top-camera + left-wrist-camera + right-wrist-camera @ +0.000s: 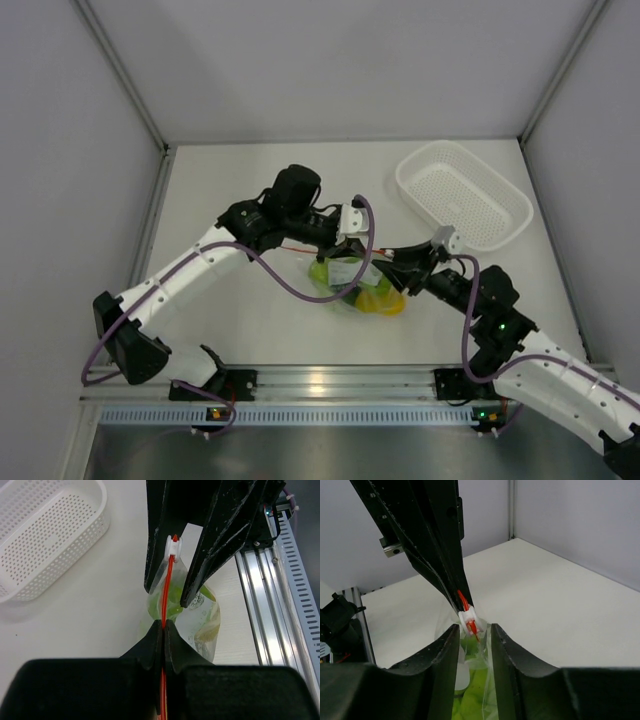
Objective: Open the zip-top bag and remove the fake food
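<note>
At the table's centre, the left gripper (pixel 164 624) is clamped on the orange-red zip strip (pixel 168 587) of the zip-top bag (pixel 350 285), while the right gripper (pixel 472 630) stands open astride the white slider (pixel 468 616). The bag looks unopened, with the fake food (pixel 385 300) all inside.

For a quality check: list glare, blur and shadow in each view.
Top external: bright glare on the aluminium rail. Left wrist: the left gripper looms dark and blurred, the zip strip sharp. Right wrist: the right gripper is soft and shadowed, the white slider crisper.
</note>
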### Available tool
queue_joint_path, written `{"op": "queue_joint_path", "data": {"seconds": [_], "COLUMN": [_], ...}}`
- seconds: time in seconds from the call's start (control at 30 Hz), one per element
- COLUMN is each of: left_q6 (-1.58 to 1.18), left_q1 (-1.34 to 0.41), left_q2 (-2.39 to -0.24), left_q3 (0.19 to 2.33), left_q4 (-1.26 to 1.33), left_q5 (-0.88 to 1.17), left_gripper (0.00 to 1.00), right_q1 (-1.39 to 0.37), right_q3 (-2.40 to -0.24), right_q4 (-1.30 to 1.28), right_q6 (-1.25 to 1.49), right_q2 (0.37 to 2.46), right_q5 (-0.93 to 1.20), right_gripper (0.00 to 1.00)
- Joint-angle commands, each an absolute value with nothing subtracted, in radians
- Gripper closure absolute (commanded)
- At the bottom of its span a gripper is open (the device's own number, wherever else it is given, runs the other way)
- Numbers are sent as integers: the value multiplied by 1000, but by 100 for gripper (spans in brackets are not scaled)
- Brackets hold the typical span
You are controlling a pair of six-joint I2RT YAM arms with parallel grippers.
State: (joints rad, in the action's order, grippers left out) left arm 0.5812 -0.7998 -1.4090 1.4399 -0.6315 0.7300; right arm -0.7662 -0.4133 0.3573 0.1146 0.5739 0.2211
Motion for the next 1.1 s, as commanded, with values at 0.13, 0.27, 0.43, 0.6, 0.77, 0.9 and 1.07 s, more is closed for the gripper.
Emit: {"op": "queue_joint_path", "data": {"seconds": [0.13, 0.27, 0.43, 0.6, 0.77, 0.9, 1.07], "left_q6": [589, 591, 610, 620, 618, 615, 618], "left_q1": [-787, -779, -767, -767, -770, -778, -811], "left_q2": [-1361, -1362, -1362, -1368, -1402, -1453, -1491], "left_q3": [1485, 1485, 1457, 1453, 1517, 1577, 1611], "left_q4": [-592, -592, -592, -591, -592, -592, -592], "left_q5": [816, 827, 807, 831, 876, 890, 868], "left_gripper": [100, 100, 100, 69, 53, 52, 55], "right_q1": [-710, -703, -696, -696, -698, -696, -698], "right_q3": [-423, -425, -471, -589, -618, -655, -660], "right_q4": [446, 440, 358, 140, 104, 61, 60], "right_q6": [152, 135, 74, -24, -43, -52, -49], "right_q2": [612, 607, 598, 662, 686, 707, 715], "right_q5": [330, 328, 319, 319, 336, 341, 345], "right_gripper": [96, 96, 100, 100, 100, 100, 100]}}
